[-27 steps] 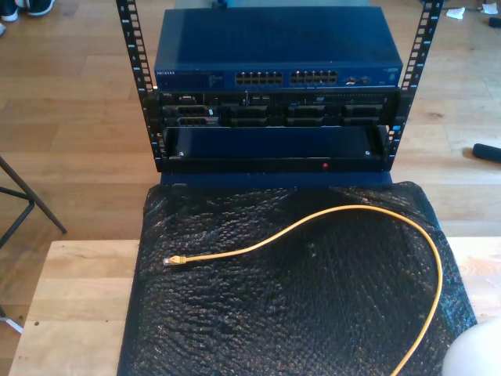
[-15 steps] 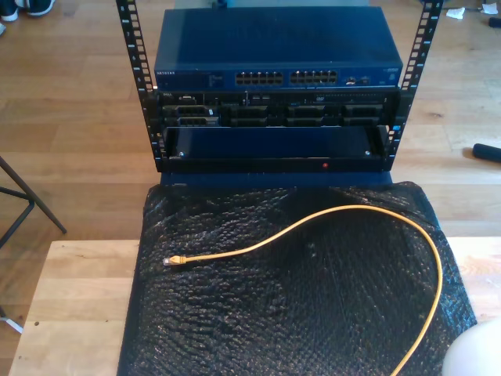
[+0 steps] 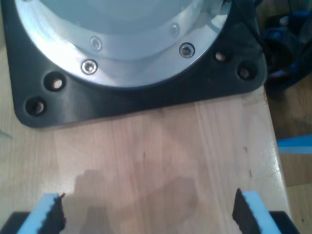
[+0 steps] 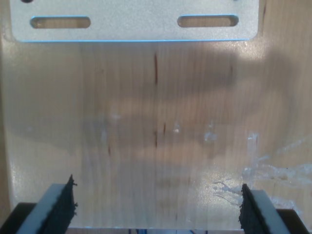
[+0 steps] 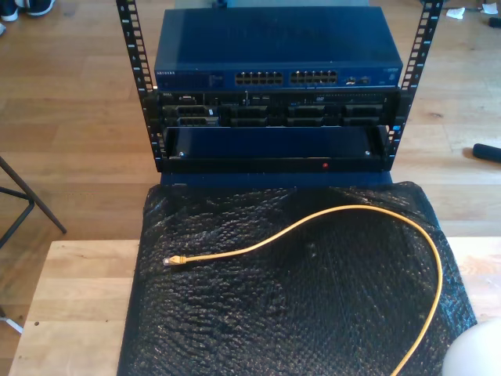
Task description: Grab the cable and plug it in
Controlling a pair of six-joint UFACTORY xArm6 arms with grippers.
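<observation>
Where white lettering reads NETGEAR, blue switch (image 5: 278,55), yellow cable (image 5: 313,223) below.

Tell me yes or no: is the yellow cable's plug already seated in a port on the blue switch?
No. The cable lies loose on the black mat, its plug resting far from the switch.

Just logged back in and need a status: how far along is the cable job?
Nothing looks done. The cable lies loose on the black mat, its plug toward the exterior view's left and free of the switch. Nothing is in hand: my first gripper and my second gripper are open over bare wood. Left: grab the cable near the plug and plug it in.
</observation>
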